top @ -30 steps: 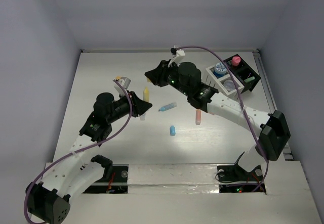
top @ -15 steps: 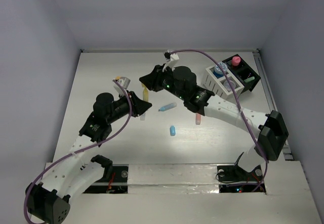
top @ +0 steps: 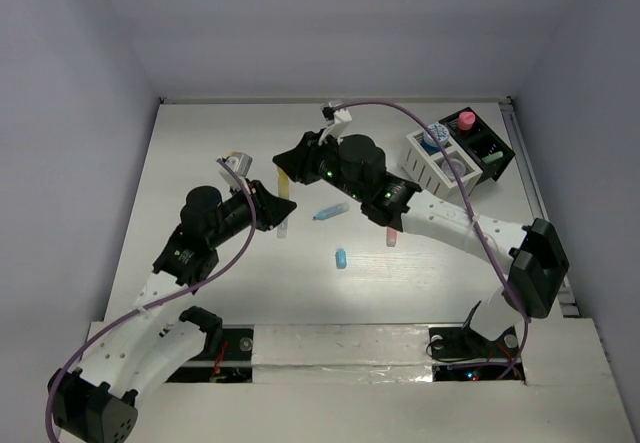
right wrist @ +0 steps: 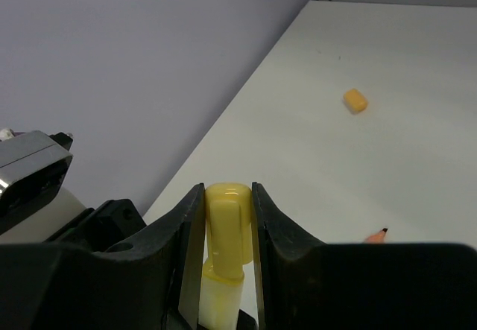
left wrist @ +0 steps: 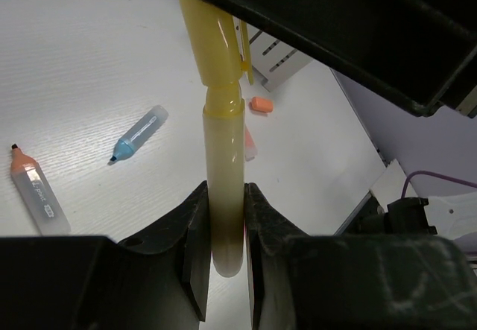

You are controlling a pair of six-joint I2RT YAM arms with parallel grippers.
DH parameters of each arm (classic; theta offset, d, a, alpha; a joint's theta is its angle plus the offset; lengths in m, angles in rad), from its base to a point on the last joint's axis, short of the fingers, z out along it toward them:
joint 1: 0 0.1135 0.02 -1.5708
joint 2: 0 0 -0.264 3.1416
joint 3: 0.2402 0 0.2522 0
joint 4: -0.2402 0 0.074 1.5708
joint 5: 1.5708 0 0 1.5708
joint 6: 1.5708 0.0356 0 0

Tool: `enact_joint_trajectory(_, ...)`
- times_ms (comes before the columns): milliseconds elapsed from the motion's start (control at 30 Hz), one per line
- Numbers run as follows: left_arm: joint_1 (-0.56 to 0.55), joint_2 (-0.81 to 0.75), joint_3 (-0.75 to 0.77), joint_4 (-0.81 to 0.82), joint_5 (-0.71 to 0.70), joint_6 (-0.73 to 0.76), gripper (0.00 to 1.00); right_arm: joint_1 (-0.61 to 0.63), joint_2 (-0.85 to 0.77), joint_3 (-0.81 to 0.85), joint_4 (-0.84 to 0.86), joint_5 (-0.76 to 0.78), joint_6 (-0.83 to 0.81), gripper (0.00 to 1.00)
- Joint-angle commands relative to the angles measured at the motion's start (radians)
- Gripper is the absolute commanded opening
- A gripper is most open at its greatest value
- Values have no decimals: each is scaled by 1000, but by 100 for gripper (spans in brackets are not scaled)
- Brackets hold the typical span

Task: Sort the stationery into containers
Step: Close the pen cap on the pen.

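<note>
A yellow marker (top: 287, 188) is held between both grippers above the table. My left gripper (top: 279, 215) is shut on its pale barrel (left wrist: 223, 218). My right gripper (top: 288, 165) is shut on its yellow cap (right wrist: 227, 229). A blue marker (top: 331, 210), a blue capsule (top: 341, 258) and a pink-orange marker (top: 392, 233) lie on the table. The white and black organizer (top: 478, 159) stands at the back right with a blue jar (top: 432, 135), a pink jar (top: 466, 120) and a grey jar (top: 452, 167) in it.
The left wrist view shows an orange marker (left wrist: 33, 188) and an orange capsule (left wrist: 261, 105) on the table. The right wrist view shows a yellow capsule (right wrist: 355, 100) farther off. Grey walls enclose the table on three sides.
My right gripper has moved slightly left and still grips the yellow marker's cap. My left gripper still holds the barrel, shifted slightly.
</note>
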Motion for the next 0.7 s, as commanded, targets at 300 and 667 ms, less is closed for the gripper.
enact_joint_trajectory(300,4,-33,22,80,-61,-30,0,47,-63,-109,146,34,83,0)
enact_joint_trajectory(667,-5,-17,26,134,-127,-37,0,56,-124,-236,208,12,158,0)
